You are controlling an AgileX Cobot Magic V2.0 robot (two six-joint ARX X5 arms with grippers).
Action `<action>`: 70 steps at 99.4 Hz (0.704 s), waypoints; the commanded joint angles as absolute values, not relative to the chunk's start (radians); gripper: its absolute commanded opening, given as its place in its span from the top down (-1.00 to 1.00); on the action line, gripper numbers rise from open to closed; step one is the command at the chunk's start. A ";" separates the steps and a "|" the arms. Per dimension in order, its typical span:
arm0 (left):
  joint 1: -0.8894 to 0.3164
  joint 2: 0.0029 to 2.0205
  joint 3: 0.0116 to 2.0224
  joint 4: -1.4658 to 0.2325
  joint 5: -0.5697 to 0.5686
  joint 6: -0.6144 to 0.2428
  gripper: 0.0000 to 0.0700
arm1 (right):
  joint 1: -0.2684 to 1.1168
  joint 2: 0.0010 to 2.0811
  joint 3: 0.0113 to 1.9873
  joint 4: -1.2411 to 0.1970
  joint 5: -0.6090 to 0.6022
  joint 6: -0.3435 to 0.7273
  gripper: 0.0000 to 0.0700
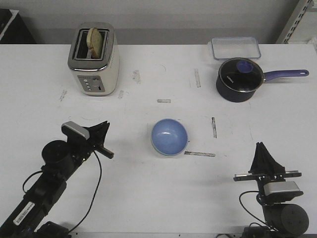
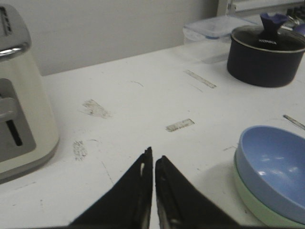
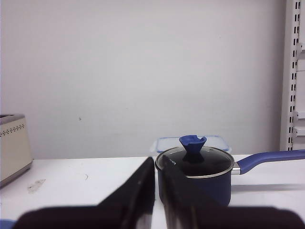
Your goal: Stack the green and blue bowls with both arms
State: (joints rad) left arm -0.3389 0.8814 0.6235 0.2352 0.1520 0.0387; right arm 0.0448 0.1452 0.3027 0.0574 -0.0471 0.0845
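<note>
Both closed hands flank blue bowl (image 1: 169, 136) nested in green bowl (image 2: 252, 202).

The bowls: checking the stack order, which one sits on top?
The blue bowl is on top, nested inside the green bowl, whose pale rim shows beneath it in the left wrist view.

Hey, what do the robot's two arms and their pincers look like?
Both are slim black jointed arms. Each pincer, left and right, is black and pointed, behind a silver-grey wrist block. Thin black cables loop beside each arm, and the left arm carries a white label near its base.
</note>
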 commanded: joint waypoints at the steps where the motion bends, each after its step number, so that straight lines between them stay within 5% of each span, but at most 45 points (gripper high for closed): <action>1: -0.321 0.842 0.587 0.281 0.133 0.043 1.00 | 0.045 0.144 0.308 0.068 -0.045 0.097 0.96; 24: -0.240 0.656 0.435 0.301 -0.004 0.034 1.00 | 0.045 0.144 0.308 0.068 -0.045 0.097 0.96; 70: -0.134 0.329 0.337 0.130 -0.008 0.034 1.00 | 0.045 0.144 0.308 0.068 -0.045 0.096 0.96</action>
